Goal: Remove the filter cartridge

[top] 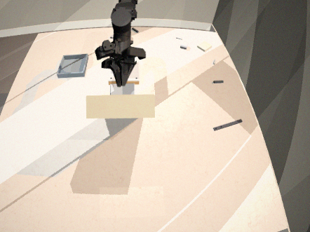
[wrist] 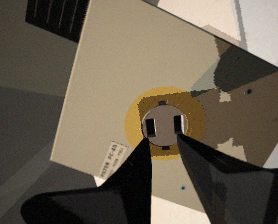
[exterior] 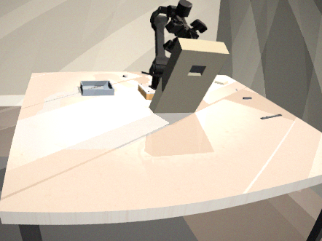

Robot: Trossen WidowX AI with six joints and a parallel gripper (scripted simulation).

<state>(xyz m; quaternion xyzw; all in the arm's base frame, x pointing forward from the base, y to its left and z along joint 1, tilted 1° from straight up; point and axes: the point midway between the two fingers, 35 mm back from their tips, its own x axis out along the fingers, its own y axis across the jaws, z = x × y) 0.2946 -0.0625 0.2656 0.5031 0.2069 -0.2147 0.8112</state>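
Note:
The round filter cartridge [wrist: 164, 120] sits in the face of the tilted service panel [top: 120, 106] [exterior: 182, 92] [wrist: 115, 60], inside a yellow ring. Its two dark slots both show in the wrist view; the top and exterior views do not show the cartridge. My gripper [top: 121, 84] [wrist: 162, 141] is partly open, with nothing between its fingers. The fingertips appear just below the slots in the wrist view, one under each; whether they touch the face I cannot tell. The blue-grey tray [top: 71, 76] [exterior: 98, 92] stands to my right and looks empty.
A low white and orange block [top: 124, 83] [exterior: 148, 95] is the arm's base. To my left lie a long dark bar [top: 227, 125] [exterior: 271, 116], a short dark piece [top: 218, 82] [exterior: 247, 98] and a pale yellow block [top: 204, 46] [exterior: 221, 81].

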